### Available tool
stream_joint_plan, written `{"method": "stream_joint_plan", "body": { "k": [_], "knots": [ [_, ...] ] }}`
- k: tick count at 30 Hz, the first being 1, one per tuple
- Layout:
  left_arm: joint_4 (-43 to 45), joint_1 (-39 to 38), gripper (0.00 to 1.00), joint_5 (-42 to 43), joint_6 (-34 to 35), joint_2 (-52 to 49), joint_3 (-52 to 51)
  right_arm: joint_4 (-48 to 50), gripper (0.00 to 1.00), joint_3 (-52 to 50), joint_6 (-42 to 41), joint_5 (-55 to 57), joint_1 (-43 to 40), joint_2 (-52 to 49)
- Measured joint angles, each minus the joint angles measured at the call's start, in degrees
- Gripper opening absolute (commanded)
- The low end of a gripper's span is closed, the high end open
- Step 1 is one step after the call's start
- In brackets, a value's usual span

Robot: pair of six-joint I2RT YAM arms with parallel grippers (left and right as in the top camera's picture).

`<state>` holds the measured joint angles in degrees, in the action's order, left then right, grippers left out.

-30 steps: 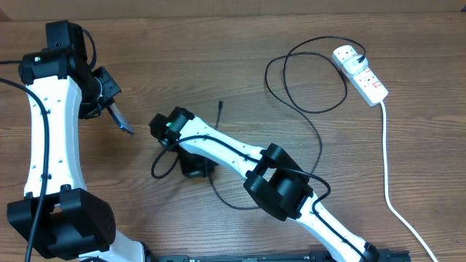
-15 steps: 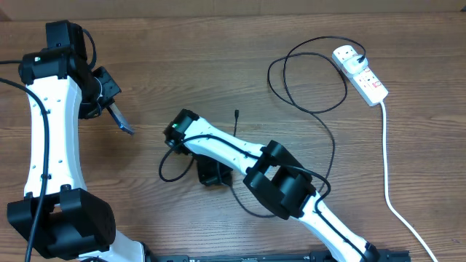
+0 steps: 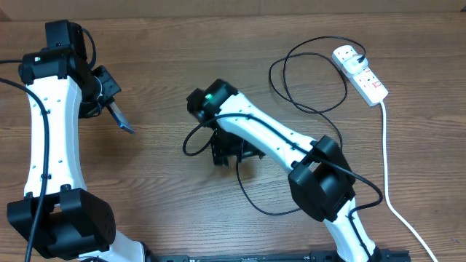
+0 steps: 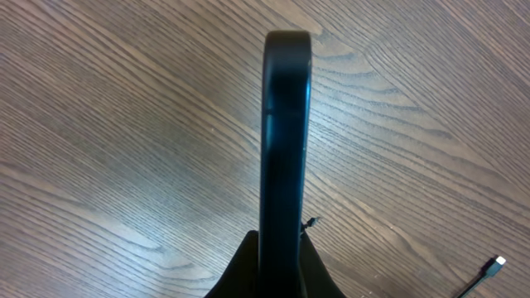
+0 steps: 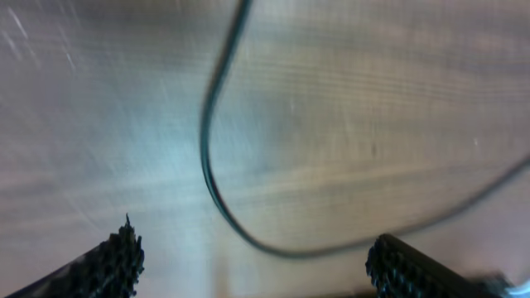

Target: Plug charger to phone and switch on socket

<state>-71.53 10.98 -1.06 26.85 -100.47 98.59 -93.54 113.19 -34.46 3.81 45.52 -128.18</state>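
Note:
My left gripper (image 3: 113, 109) is shut on the phone (image 3: 121, 121), which it holds edge-on above the table at the left. In the left wrist view the phone (image 4: 286, 124) is a dark upright blade rising from the gripper (image 4: 281, 269). The charger's connector tip (image 4: 495, 263) lies at the lower right. The charger (image 3: 314, 109) is a thin black cable that loops from the socket (image 3: 362, 73) to the table's middle. My right gripper (image 3: 231, 154) hangs open over a cable loop (image 3: 191, 143). In the blurred right wrist view the cable (image 5: 217, 165) lies on the wood between the spread fingertips (image 5: 124, 248), and nothing is gripped.
The socket's thick white cord (image 3: 388, 167) runs down the right side to the front edge. The right arm's white links (image 3: 277, 142) cross the middle of the table and cover part of the cable.
The right gripper has gone from shut to wide open and let go of the cable. The right arm swung to the right and away from the front edge, dragging the cable loop with it. The left arm has not moved.

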Motion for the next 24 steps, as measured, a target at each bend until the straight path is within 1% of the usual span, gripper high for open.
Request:
{"method": "stream_joint_plan", "body": {
  "k": [1, 2, 4, 5, 7, 9, 12, 15, 18, 24],
  "knots": [
    [0.0, 0.0, 0.04, 0.0, 0.0, 0.0, 0.0, 2.0, 0.80, 0.0, 0.0, -0.1, -0.9, 0.0],
    [0.1, 0.0, 0.04, 0.2, 0.0, 0.0, 0.0, 4.2, 0.72, 0.0, 0.1, -0.5, -2.0, 0.0],
    [0.1, 0.0, 0.04, 0.4, 0.0, 0.0, 0.0, 8.7, 0.54, 0.0, 0.5, -1.5, -4.9, 0.0],
    [0.1, 0.0, 0.04, 0.4, 0.0, 0.0, 0.0, 10.4, 0.48, 0.0, 0.5, -2.1, -6.3, 0.0],
    [0.1, 0.0, 0.04, 0.4, 0.0, 0.0, 0.0, 14.3, 0.41, 0.0, 0.3, -3.4, -9.2, 0.0],
    [0.1, 0.0, 0.04, 0.4, 0.0, 0.0, 0.0, 17.2, 0.38, 0.0, 0.2, -4.2, -11.8, 0.0],
    [0.1, 0.0, 0.04, 0.4, 0.0, 0.0, 0.0, 19.5, 0.37, -0.1, 0.0, -4.9, -14.1, 0.0],
    [0.1, 0.0, 0.04, 0.5, 0.0, 0.0, 0.0, 22.7, 0.38, -1.2, 0.0, -4.8, -14.3, 0.0],
    [0.2, 0.0, 0.04, 1.4, 0.0, 0.0, 0.0, 26.2, 0.35, -4.4, -0.1, -4.6, -13.6, 0.0],
    [0.4, 0.0, 0.04, 3.5, 0.0, 0.0, 0.0, 30.0, 0.34, -9.0, -2.1, -3.0, -13.0, 0.0]
  ]
}}
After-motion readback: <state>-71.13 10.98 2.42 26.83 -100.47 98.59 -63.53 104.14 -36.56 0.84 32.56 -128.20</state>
